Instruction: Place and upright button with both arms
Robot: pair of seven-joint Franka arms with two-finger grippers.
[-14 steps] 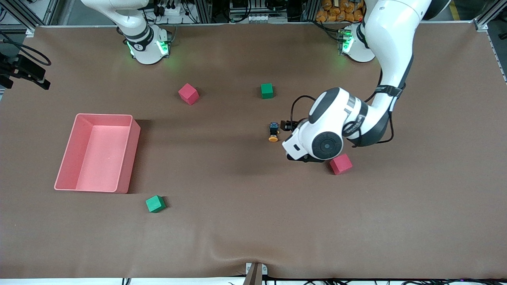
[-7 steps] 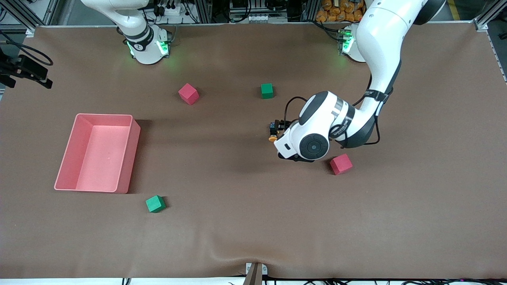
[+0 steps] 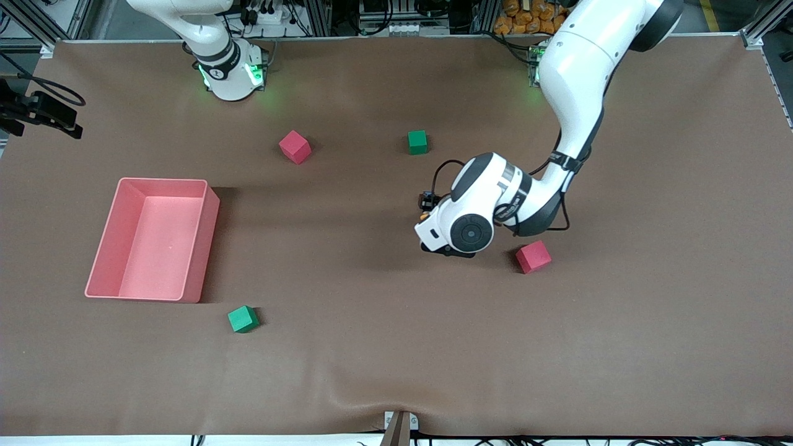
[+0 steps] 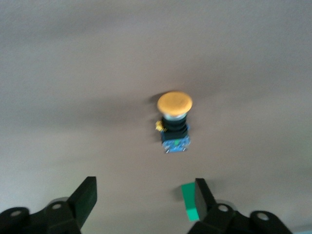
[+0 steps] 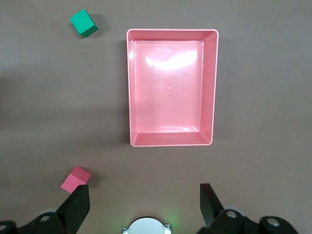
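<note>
The button (image 4: 174,122) lies on its side on the brown table, orange cap pointing away from my left gripper (image 4: 142,202) and bluish end toward it. The left gripper is open and empty above the table; the button is ahead of its fingertips (image 4: 85,197), not between them. In the front view the left arm's wrist (image 3: 474,214) covers most of the button (image 3: 426,202). My right gripper (image 5: 144,204) is open and empty, held high over the table near its own base; it shows at the far left edge of the front view.
A pink bin (image 3: 204,248) stands toward the right arm's end. A red cube (image 3: 533,257) lies close beside the left wrist. Another red cube (image 3: 295,147) and a green cube (image 3: 417,142) lie nearer the bases. A second green cube (image 3: 243,319) lies nearer the camera.
The left arm has swung toward the right arm's end of the table, and its wrist now covers most of the button. The button and the right arm have not moved.
</note>
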